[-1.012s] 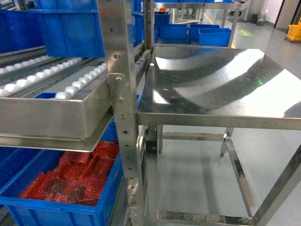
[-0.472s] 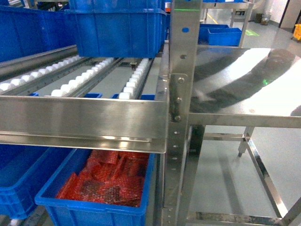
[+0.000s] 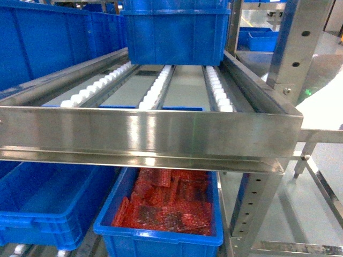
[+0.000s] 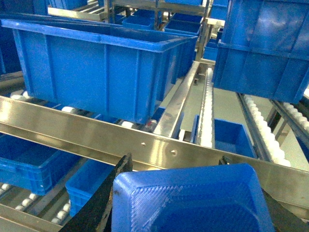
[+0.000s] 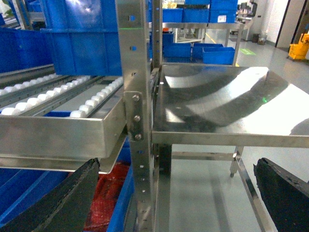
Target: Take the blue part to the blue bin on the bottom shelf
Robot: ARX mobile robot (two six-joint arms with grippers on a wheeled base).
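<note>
In the left wrist view my left gripper (image 4: pixel 176 169) is shut on the blue part (image 4: pixel 193 200), a ribbed blue plastic piece held between two black fingers (image 4: pixel 99 205), in front of a steel shelf rail (image 4: pixel 96 140). Below that rail lies the bottom shelf (image 4: pixel 60 213) with white rollers and blue bins (image 4: pixel 34 162). The head view shows an empty blue bin (image 3: pixel 48 198) on this low level, beside a blue bin of red parts (image 3: pixel 161 211). My right gripper (image 5: pixel 174 193) is open and empty, facing a rack post (image 5: pixel 137 121). Neither gripper shows in the head view.
A roller shelf with a flat steel front rail (image 3: pixel 150 134) crosses the head view and carries a blue bin (image 3: pixel 177 32) at its back. A big blue bin (image 4: pixel 101 63) sits on that level. A steel table (image 5: pixel 222 106) stands right of the post.
The head view has swung left along the rack: the steel table has slid out to the right edge, and the roller shelf with the bins under it now fills the frame.
</note>
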